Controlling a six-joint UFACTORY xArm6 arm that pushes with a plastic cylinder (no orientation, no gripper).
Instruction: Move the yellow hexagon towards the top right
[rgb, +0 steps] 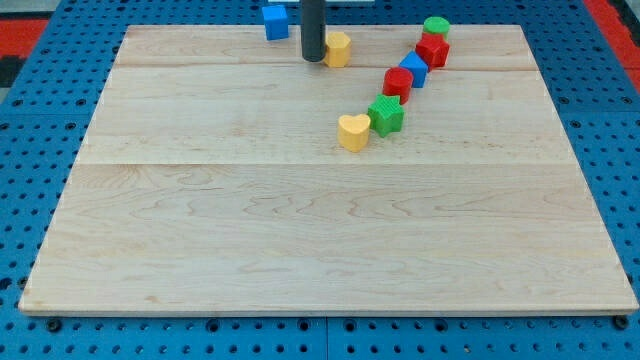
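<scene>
On the wooden board (300, 230), my upright rod's tip (313, 59), holding nothing, touching the yellow hexagon's (339, 48) left side.

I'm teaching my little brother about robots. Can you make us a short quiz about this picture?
1. True or false: my tip sits at the left side of the yellow hexagon, near the board's top edge.
2. Which block lies right beside the yellow heart?
A. blue cube
B. green star
C. green cylinder
3. Fill in: the blue cube sits to the view's ____ of my tip.

Key: 1 true. 2 B. 3 left.
</scene>
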